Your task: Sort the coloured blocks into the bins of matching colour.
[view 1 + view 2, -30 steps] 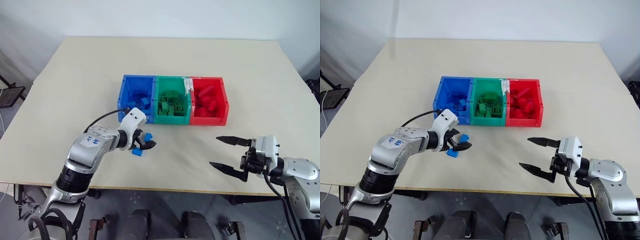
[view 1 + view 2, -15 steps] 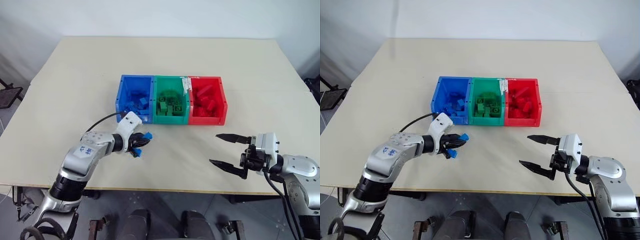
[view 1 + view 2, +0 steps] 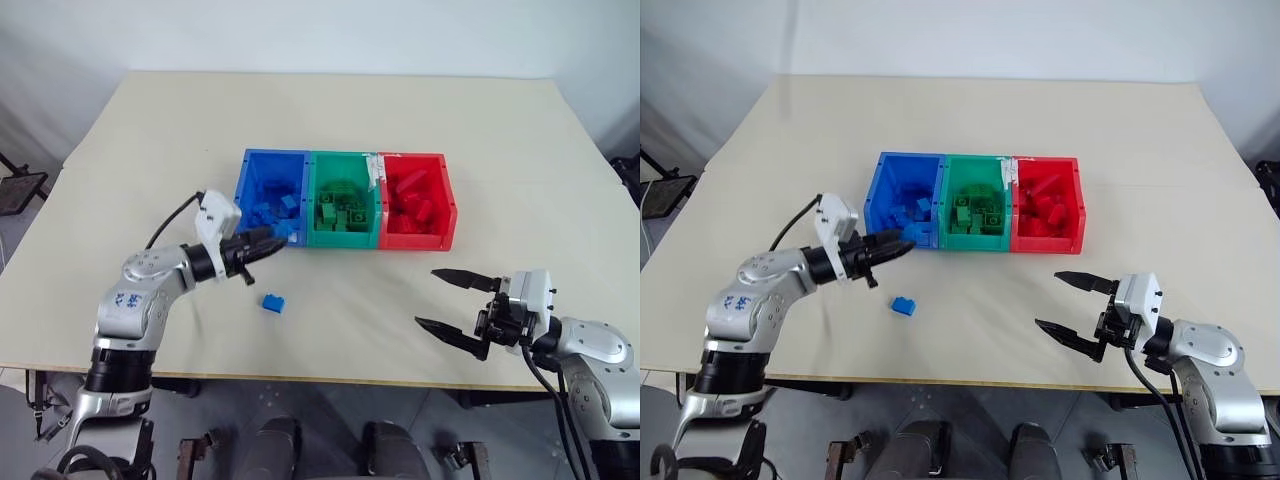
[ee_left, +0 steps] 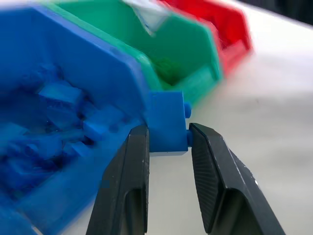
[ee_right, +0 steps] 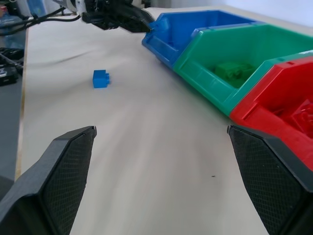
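Left of centre in the left eye view: left gripper [image 3: 268,241] clamped on a small blue block [image 4: 167,129], carried level and aimed toward the front corner of the blue bin [image 3: 244,180]. Seen close in the left wrist view: the block pinched between the two black fingers [image 4: 128,181], studs facing the right-hand finger, sitting just at the bin's near wall and not yet over the opening. Held high and level, probably to clear the rim before letting go. Forearm stretched from lower left up toward the bins, wrist bent inward, cable looping above it.

Just below and slightly right of that gripper: a second blue block [image 3: 272,302] lying loose on the table [image 3: 150,130], well apart from the bins, evidently left for a later pick.

At centre: blue bin, green bin [image 3: 316,170] and red bin [image 3: 445,195] joined in one row, blue leftmost, red rightmost, each already holding blocks of its own colour; white tape strip [image 3: 375,170] on the wall between green and red. Placed side by side, within reach of either arm.

Lower right of the frame: right gripper [image 3: 455,307] spread wide with nothing between the fingers, hovering level above the table edge, pointing back toward the bins, well apart from them. Elbow tucked at the corner, wrist turned inward; likely parked out of the way while the other arm works.
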`<move>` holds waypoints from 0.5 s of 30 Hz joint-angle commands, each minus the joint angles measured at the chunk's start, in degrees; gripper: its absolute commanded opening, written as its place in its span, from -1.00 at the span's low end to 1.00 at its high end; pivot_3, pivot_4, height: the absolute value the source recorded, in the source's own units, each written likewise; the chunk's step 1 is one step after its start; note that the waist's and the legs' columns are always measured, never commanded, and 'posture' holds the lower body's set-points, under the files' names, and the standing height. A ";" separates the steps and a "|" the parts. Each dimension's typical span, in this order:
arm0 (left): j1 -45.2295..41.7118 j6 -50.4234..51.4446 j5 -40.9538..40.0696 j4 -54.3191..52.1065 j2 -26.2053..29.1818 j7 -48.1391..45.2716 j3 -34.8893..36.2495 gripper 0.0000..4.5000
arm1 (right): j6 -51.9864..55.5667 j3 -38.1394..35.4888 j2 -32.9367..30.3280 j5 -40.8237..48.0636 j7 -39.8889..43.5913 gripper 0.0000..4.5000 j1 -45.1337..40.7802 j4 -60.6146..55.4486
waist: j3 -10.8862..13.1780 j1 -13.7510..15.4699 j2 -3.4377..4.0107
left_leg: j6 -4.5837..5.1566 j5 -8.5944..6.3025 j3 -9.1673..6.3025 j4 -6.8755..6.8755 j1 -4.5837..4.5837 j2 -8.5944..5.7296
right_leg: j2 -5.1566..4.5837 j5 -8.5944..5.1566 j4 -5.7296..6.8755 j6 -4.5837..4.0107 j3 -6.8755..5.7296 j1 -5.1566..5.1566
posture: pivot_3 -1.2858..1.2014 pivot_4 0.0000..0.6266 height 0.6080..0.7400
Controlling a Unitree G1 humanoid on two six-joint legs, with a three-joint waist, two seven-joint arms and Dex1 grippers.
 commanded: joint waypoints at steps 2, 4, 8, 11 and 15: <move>-7.18 3.61 1.20 2.39 -1.94 8.98 1.84 -0.61 | -2.11 -3.31 2.77 1.47 -5.28 1.00 -0.99 -2.28 | 0.00 -0.09 0.00 | 0.00 0.00 0.00 -0.01 0.00 -0.08 | 0.00 0.00 0.01 0.01 0.01 -0.01 | 0.03 -0.52 1.00; -9.88 4.81 2.06 4.96 -3.01 11.99 1.66 -0.61 | -2.19 -3.44 3.39 1.42 -6.53 1.00 -1.30 -2.52 | 0.00 -0.12 0.00 | 0.00 0.00 0.01 -0.04 0.01 -0.13 | 0.00 0.00 0.02 0.01 0.01 -0.02 | 0.03 -0.52 1.00; -12.87 3.94 3.67 8.53 -4.14 15.00 1.30 -0.61 | -2.70 -3.61 3.49 1.21 -7.47 1.00 -1.09 -2.85 | 0.00 -0.33 0.00 | 0.00 0.00 0.03 -0.09 0.00 -0.17 | 0.04 0.01 0.01 0.01 0.01 -0.07 | 0.03 -0.52 1.00; -13.67 3.64 2.98 9.50 -4.88 15.42 2.01 -0.29 | -2.37 -3.67 3.14 1.52 -7.83 1.00 -0.93 -3.58 | 0.00 -0.29 0.00 | -0.01 0.00 0.04 -0.11 -0.01 -0.16 | 0.05 0.01 0.01 0.01 0.01 -0.09 | 0.03 -0.52 1.00; -10.83 -0.43 2.30 5.84 -2.94 10.90 1.91 0.23 | -1.94 -2.32 3.15 1.83 -7.07 1.00 -1.89 -3.42 | 0.00 -0.31 0.00 | -0.01 0.00 0.04 -0.10 -0.02 -0.16 | 0.05 0.01 0.00 0.01 0.02 -0.09 | 0.03 -0.52 1.00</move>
